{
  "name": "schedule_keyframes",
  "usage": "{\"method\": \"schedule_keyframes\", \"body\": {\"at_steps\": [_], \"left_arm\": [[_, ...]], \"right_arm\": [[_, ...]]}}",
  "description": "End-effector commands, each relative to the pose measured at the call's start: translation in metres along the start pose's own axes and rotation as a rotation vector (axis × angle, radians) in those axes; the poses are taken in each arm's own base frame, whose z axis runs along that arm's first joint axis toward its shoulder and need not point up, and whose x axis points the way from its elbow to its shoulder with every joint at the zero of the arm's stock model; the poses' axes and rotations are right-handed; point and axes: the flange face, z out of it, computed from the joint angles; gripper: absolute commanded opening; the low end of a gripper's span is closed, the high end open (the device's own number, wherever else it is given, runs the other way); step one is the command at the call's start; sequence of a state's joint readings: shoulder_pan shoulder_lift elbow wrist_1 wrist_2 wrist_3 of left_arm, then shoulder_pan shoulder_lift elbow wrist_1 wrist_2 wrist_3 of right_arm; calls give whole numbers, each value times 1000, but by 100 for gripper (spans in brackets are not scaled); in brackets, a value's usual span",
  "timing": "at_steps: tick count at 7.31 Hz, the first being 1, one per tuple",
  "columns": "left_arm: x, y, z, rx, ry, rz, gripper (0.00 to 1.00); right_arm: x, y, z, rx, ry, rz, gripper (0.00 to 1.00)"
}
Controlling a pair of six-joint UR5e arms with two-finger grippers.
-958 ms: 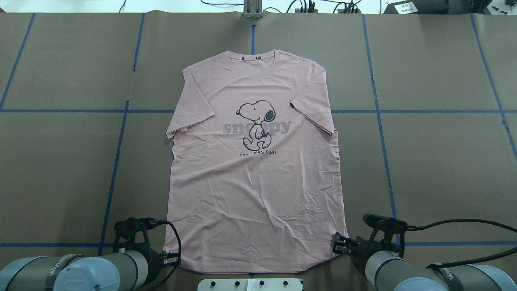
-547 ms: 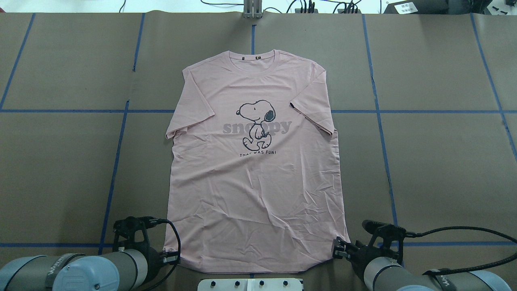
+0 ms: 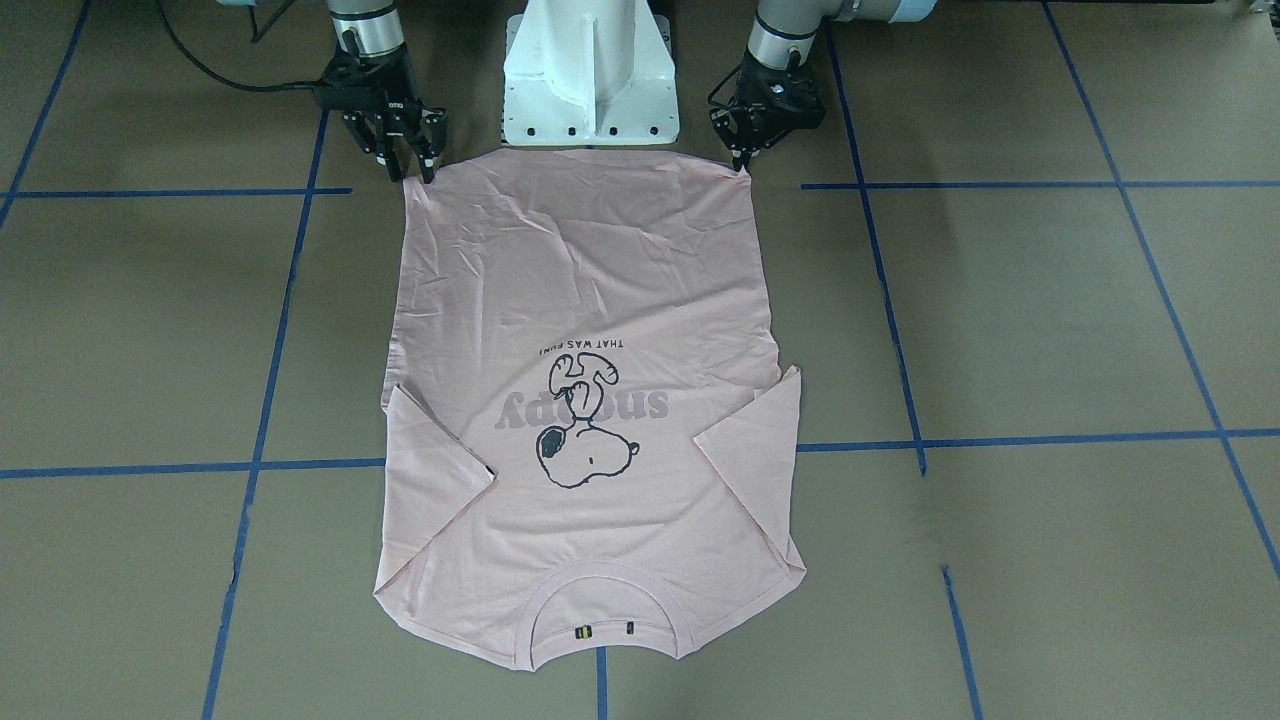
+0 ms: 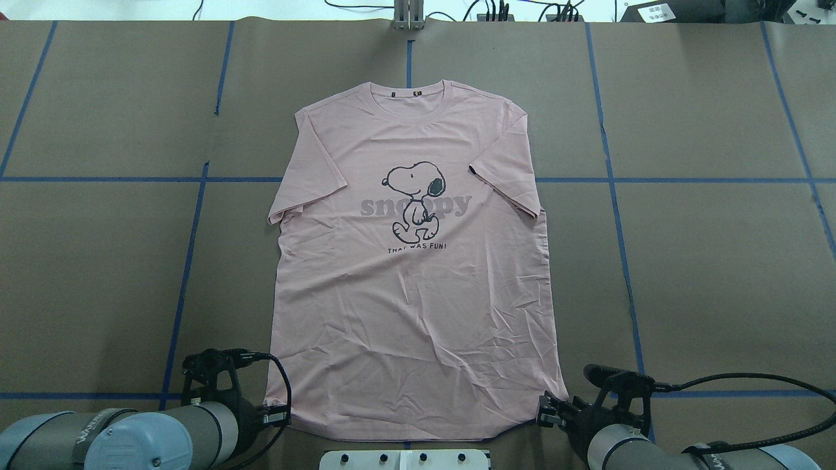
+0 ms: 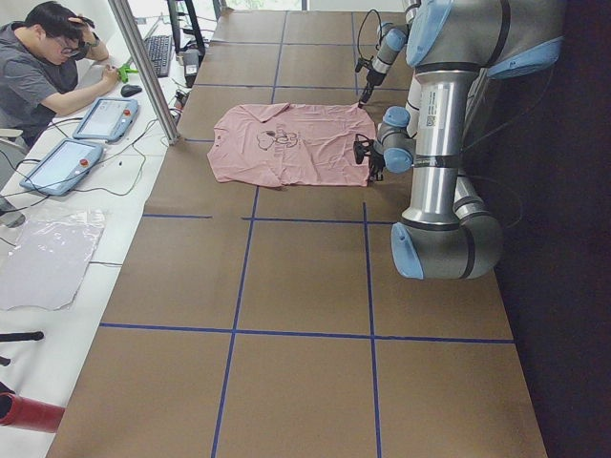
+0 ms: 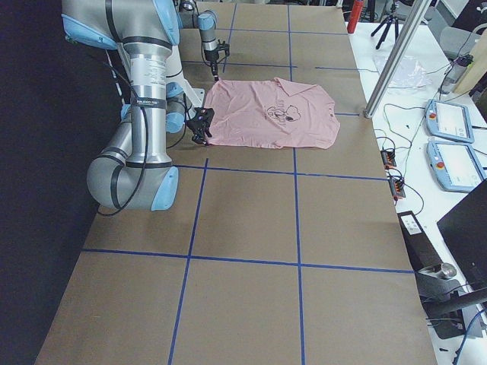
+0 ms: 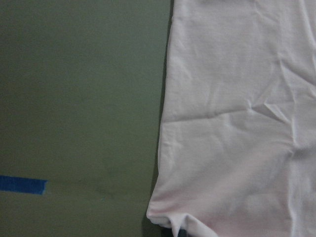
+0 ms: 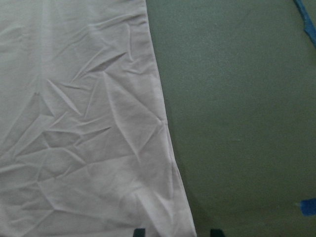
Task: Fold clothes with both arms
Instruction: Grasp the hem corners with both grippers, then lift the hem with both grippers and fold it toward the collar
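A pale pink short-sleeved T-shirt point(image 4: 418, 313) lay flat and face up in the middle of the brown paper-covered surface point(image 4: 718, 261). Its ribbed round collar point(image 4: 408, 104) lay on the side far from the robot and its hem close to the white pedestal base point(image 3: 590, 80). The black-outlined cartoon dog print point(image 4: 415, 199) sat over grey lettering on the chest, and the lower half of the fabric was creased. Both sleeves lay folded in over the body of the shirt.

The black left claw point(image 3: 742, 160) was down at the hem corner on its side, its fingers drawn together on the fabric there. The black right claw point(image 3: 408, 170) was at the opposite hem corner. In the right wrist view its fingertips point(image 8: 139, 232) stood apart, one over the cloth and one over the bare paper beside the side seam. Blue tape lines point(image 4: 189, 261) ran across the surface in a grid.
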State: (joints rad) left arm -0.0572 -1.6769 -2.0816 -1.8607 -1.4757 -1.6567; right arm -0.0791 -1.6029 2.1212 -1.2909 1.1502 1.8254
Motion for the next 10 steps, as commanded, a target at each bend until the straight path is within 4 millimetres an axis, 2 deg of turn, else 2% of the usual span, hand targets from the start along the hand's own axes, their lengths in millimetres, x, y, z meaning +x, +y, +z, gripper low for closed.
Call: {"method": "schedule_keyframes", "body": {"at_steps": [1, 2, 4, 6, 7, 8, 9, 10], "left_arm": [[0, -1, 0, 2, 0, -2, 0], [0, -1, 0, 2, 0, -2, 0], [-1, -1, -1, 2, 0, -2, 0], [1, -8, -5, 11, 6, 5, 0], [5, -15, -32, 8, 40, 36, 0], [-1, -32, -82, 18, 34, 118, 0], [0, -48, -121, -15, 35, 136, 0], [0, -56, -166, -70, 47, 119, 0]], "right_arm": [[3, 5, 4, -2, 9, 13, 20], [0, 5, 2, 3, 0, 51, 0], [-3, 3, 0, 8, -9, 55, 0], [-9, -6, -14, 3, -33, 67, 0], [-12, -17, -28, 3, -53, 80, 0], [-18, -27, -49, -8, -88, 98, 0], [-20, -35, -77, -36, -94, 85, 0], [-27, -45, -116, -91, -74, 72, 0]]}}
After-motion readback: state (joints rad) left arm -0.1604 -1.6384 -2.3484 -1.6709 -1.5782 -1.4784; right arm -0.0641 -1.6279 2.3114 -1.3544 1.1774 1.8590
